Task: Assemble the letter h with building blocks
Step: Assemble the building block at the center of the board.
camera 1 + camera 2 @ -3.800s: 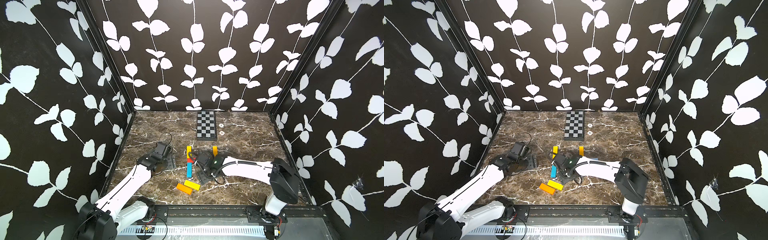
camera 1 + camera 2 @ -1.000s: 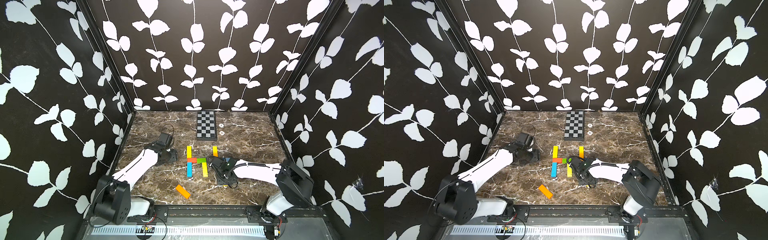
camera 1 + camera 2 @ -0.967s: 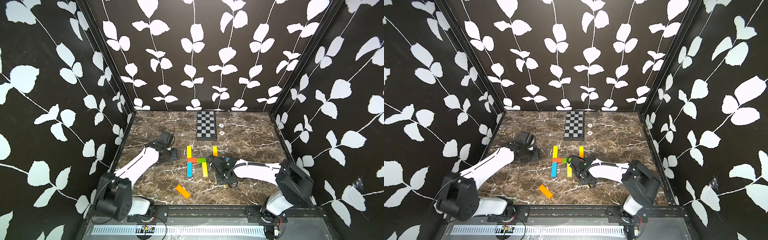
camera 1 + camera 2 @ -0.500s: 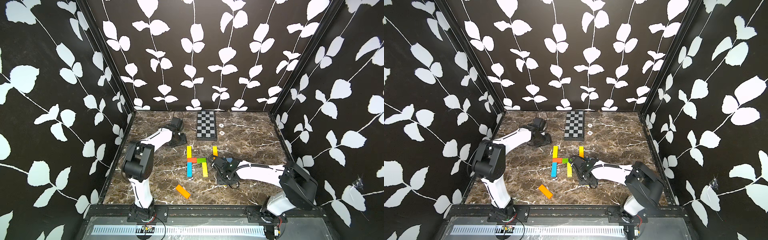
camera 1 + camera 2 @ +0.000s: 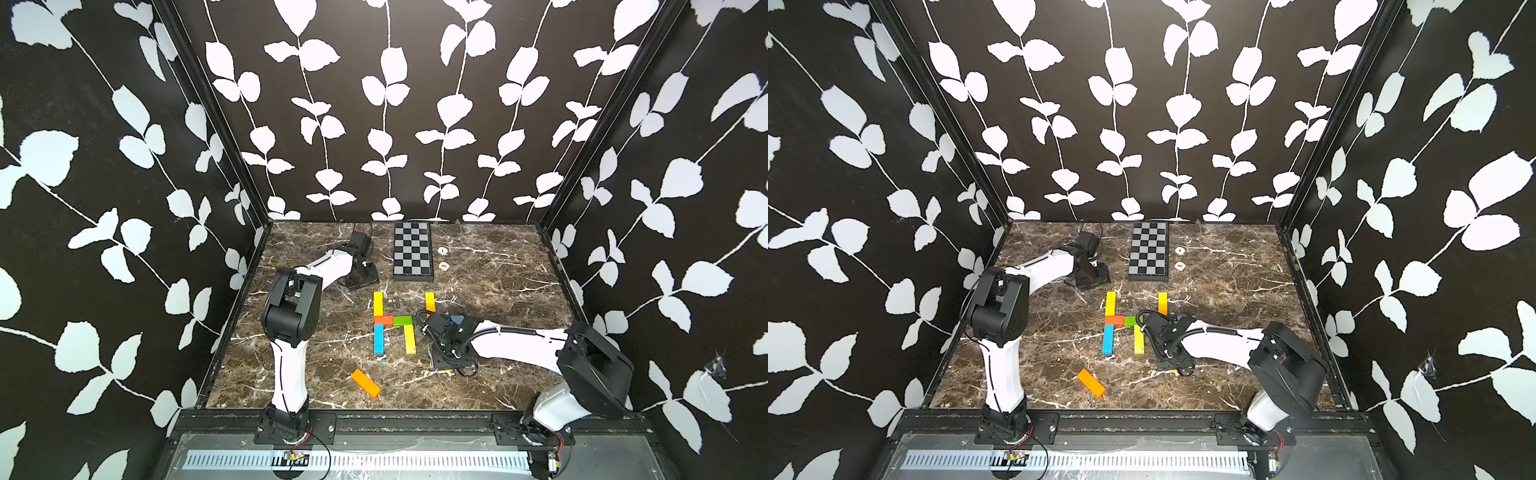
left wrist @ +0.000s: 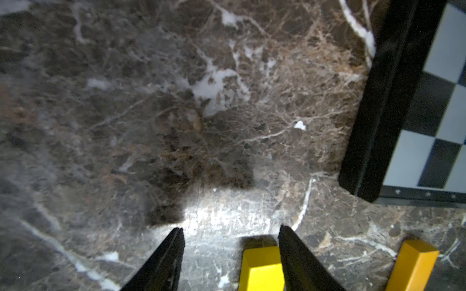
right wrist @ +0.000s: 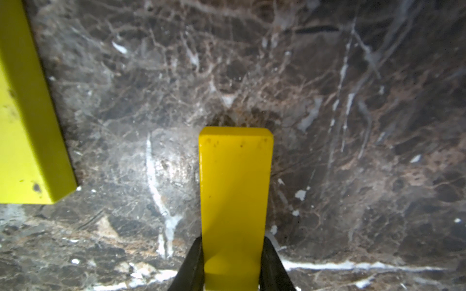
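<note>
Currently right gripper [image 7: 232, 254] clamps yellow block [image 7: 235, 176], left gripper [image 6: 230, 229] gapes empty; setting down could nudge apparently close lime bar [image 7: 27, 126].

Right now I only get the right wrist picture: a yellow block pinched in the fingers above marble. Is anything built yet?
Observer: Yes. An h of five blocks lies flat beside your yellow block.
Visitor: Any spare pieces?
Observer: An orange block lies loose, apart from the h, on its near side in a top view.
Visitor: And the other arm?
Observer: The left fingers stand open, holding nothing, near a checkered board.
</note>
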Controlling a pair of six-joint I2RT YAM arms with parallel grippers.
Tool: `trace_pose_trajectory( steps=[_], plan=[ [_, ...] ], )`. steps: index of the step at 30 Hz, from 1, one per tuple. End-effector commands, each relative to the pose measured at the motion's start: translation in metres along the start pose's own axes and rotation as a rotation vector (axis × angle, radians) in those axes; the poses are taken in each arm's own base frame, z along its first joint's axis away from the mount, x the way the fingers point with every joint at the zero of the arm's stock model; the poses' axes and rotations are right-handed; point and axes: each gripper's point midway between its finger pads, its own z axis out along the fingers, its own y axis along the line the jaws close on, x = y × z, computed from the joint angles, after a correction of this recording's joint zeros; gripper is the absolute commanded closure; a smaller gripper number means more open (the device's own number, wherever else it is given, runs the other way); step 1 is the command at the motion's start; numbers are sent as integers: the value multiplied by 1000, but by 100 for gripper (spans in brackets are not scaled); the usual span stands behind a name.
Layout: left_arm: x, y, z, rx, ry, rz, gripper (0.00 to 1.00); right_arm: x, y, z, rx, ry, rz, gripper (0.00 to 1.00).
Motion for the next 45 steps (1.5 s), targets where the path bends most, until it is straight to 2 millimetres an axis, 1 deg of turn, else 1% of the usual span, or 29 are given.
trace_pose_trajectory(
  steps=[1, 3, 12, 25, 45],
  plan=[
    [5, 10, -2, -92, 11, 29, 37, -2, 2, -1, -7, -3, 19, 90],
    [7, 12, 0, -128, 9, 48, 38, -3, 3, -2, -8, -3, 15, 90],
    [22, 7, 10, -186, 43, 117, 40, -6, 2, -6, -4, -13, 17, 90],
    [29, 10, 5, -194, 57, 118, 44, -10, 0, -11, 13, -28, 13, 90],
    [39, 3, 2, -178, 76, 146, 48, -14, -5, -11, 27, -29, 18, 90]
  ],
)
